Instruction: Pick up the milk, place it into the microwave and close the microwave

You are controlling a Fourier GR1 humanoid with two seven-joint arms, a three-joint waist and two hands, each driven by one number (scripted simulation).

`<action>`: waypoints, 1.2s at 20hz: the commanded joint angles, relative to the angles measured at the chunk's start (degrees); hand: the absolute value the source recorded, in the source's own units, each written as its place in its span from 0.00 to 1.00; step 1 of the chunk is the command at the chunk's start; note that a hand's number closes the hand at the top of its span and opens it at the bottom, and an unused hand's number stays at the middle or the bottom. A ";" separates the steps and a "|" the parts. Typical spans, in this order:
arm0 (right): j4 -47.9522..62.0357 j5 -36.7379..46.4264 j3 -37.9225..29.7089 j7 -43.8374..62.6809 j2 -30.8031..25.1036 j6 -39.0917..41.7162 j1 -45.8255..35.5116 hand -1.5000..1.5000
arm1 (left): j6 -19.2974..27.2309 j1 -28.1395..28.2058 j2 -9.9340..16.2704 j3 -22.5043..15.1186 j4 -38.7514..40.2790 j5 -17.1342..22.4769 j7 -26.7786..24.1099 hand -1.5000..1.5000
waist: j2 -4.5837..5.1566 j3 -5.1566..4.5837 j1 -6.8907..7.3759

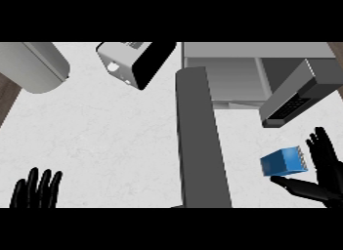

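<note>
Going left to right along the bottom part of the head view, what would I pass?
Left robot hand, resting open with fingers up near the lower edge → open microwave door, a long grey slab seen edge-on → blue milk carton → right robot hand, open beside the carton.

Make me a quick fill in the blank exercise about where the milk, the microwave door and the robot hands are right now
The blue milk carton sits by the ___ robot hand.
The microwave door stands ___.
The left robot hand rests near the view's lower ___ corner.

Missing words: right; open; left
</note>
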 commanded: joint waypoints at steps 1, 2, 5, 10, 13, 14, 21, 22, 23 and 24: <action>6.49 1.68 0.01 -7.80 0.37 0.63 1.65 0.00 | -1.29 2.75 0.32 -0.98 -0.52 0.13 -1.95 0.00 | -0.02 0.00 0.00; 11.13 2.91 0.04 -10.43 0.45 -0.37 -1.00 0.00 | 1.10 2.17 -1.24 -2.74 0.16 -2.65 -1.73 0.00 | 0.01 0.01 0.09; 12.15 1.89 -0.33 -10.52 0.53 -0.39 -1.44 0.00 | -0.82 3.33 0.88 -0.36 -0.78 1.14 -1.35 0.00 | -0.02 -0.01 -0.02; 22.05 0.45 -3.42 -16.95 -2.35 1.18 -5.35 0.00 | 0.92 0.11 0.02 -0.95 -1.07 0.87 1.60 0.00 | 0.02 0.01 -0.04; 22.18 1.05 -2.42 -18.45 -2.39 1.93 -4.44 0.00 | -2.14 9.88 2.01 -2.81 -3.61 -0.18 -5.20 0.00 | -0.06 0.00 0.21; 28.81 3.90 -1.80 -23.25 -1.66 -0.69 -7.48 0.00 | 0.90 4.15 -0.61 -4.43 -1.32 -1.70 -2.04 0.00 | 0.04 0.02 0.17; 31.06 0.89 -3.00 -24.74 -5.49 4.08 -9.20 0.00 | -0.29 4.73 1.11 -1.66 0.21 0.27 -4.53 0.00 | -0.01 0.00 0.05; 31.21 1.45 -1.68 -26.49 -3.37 3.82 -7.94 0.00 | -2.44 3.84 3.26 0.79 0.86 2.48 -3.48 0.00 | -0.01 -0.01 0.00; 27.82 0.50 -1.88 -25.37 -5.19 6.19 -5.89 0.00 | -0.57 7.24 1.59 -2.47 -2.47 -0.24 -4.74 0.00 | -0.06 -0.01 -0.02; 32.66 1.49 -1.62 -26.16 -3.40 3.42 -10.01 0.00 | -2.02 8.09 1.05 -2.38 2.29 -0.50 -9.69 0.00 | -0.03 -0.01 0.23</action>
